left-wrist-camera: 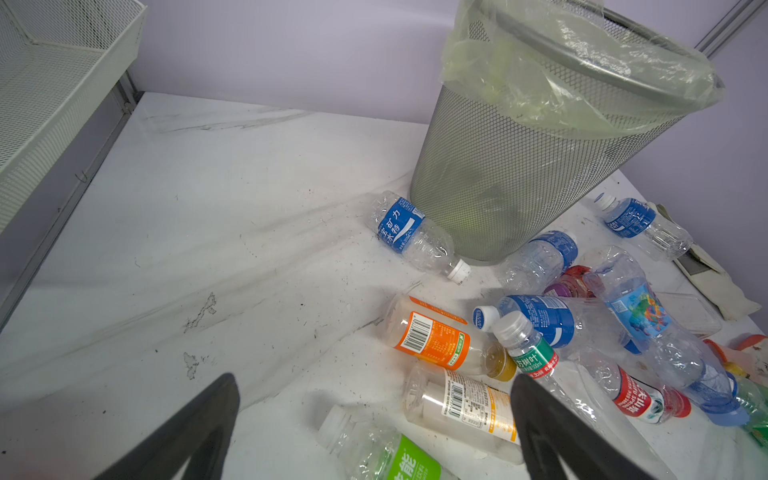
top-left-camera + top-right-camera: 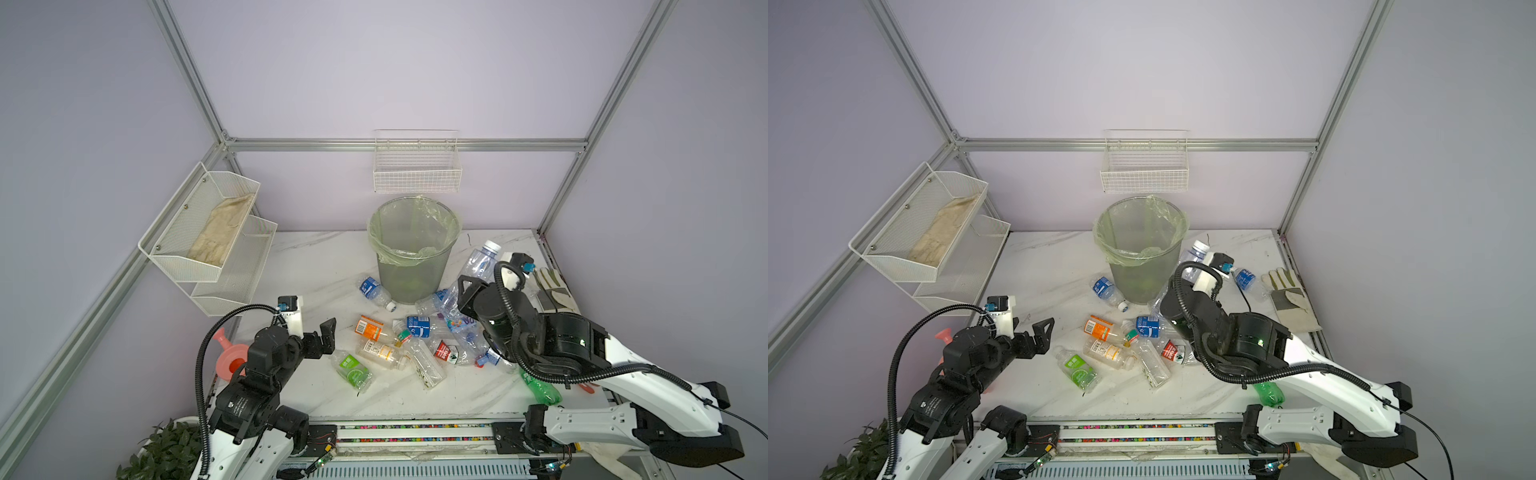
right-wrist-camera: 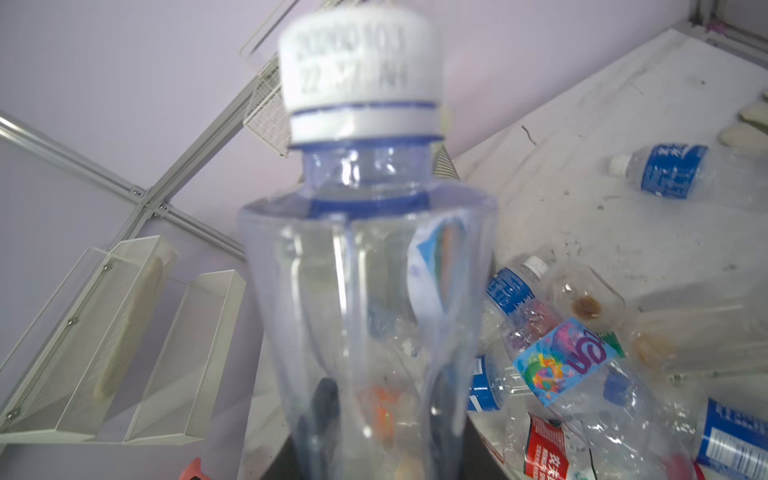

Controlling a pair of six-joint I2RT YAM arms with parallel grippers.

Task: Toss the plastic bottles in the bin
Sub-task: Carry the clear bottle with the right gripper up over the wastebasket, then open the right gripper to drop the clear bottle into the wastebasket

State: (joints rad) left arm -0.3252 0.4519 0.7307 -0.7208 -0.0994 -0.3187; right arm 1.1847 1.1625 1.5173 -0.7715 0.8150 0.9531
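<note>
**mesh_fan:** Can't find the right tool from above, what's it doing?

**yam_watcher:** Yeah, the arm covers it in both top views. The right wrist view sorts it out tho: it's clamped on a clear bottle with a white cap. The fingers show dark through the plastic, low on the body.

**mesh_fan:** And where's that bottle vs the bin?

**yam_watcher:** In a top view the bottle is just right of the bin. It's tilted, cap end toward the back wall, beside the mesh and not over the opening. The bin stands upright at the back middle of the tabletop, pale green bag folded over its rim.

**mesh_fan:** Left tool?

**yam_watcher:** The left tool has its jaws wide apart with nothing between them, hanging over the tabletop left of the pile.

**mesh_fan:** Pile?

**yam_watcher:** The other bottles lie on their sides in front of the bin and to its right.
- The blue-label bottle is just beside the bin's foot, can't tell if it's touching.
- The orange-label bottle and green-label bottle are nearest the left tool.
- The red-label bottle is in the thick of it.
- A green-tinted bottle pokes out from under the right arm near the front edge.

A glove lies at the far right.
</note>
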